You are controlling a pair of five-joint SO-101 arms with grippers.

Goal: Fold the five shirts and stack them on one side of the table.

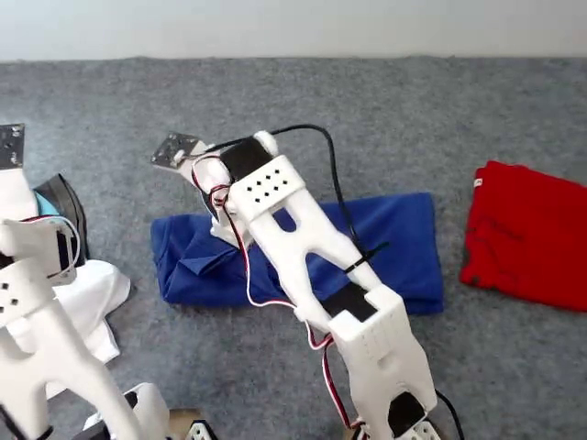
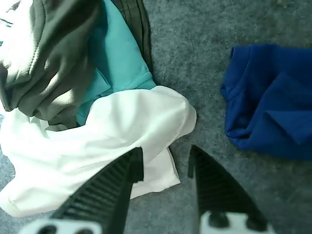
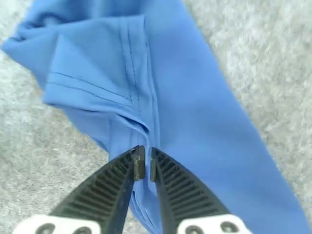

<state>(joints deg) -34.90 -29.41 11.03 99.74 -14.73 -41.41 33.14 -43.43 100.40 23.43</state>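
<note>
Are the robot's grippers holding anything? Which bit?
The right gripper looks pinched shut on the blue shirt, at a fold beside the sleeve seam. The left gripper is open over the white shirt, holding nothing.

You have five shirts in sight: one blue shirt, one red shirt, one white shirt, one teal shirt, one grey shirt; two arms, a left arm and a right arm; one tabletop.
</note>
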